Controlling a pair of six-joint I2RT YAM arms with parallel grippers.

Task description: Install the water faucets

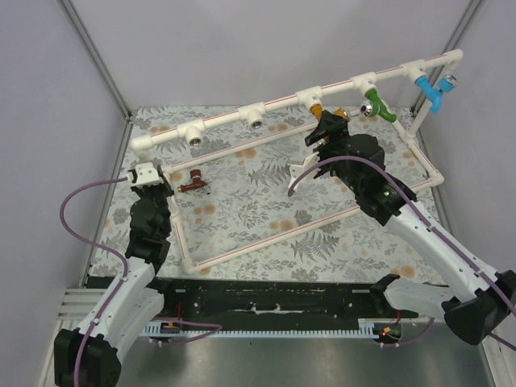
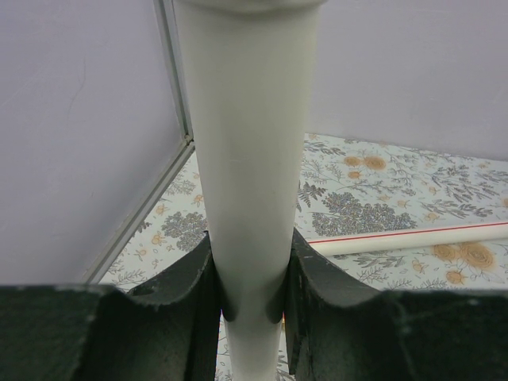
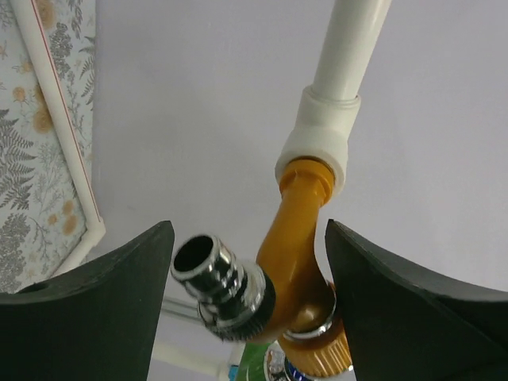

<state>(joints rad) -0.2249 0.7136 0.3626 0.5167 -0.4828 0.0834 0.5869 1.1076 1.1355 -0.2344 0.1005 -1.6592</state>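
Observation:
The orange-yellow faucet (image 1: pixel 319 108) hangs from a white tee fitting (image 3: pixel 317 147) on the top rail of the white pipe frame (image 1: pixel 242 113). In the right wrist view its body (image 3: pixel 298 238) and silvery nozzle (image 3: pixel 214 278) sit between my fingers. My right gripper (image 1: pixel 326 129) (image 3: pixel 250 262) is open around it, with a gap on the nozzle side. The dark reddish-brown faucet (image 1: pixel 193 184) lies loose on the mat inside the frame. My left gripper (image 1: pixel 151 173) (image 2: pixel 252 294) is shut on the frame's left upright pipe (image 2: pixel 250 143).
A green tap (image 1: pixel 377 105) and a light blue tap (image 1: pixel 431 89) are fitted further right on the top rail. Two open tee sockets (image 1: pixel 196 137) (image 1: pixel 255 121) sit on the rail's left part. The frame's lower bars (image 1: pixel 274 234) lie on the flowered mat, with walls close around.

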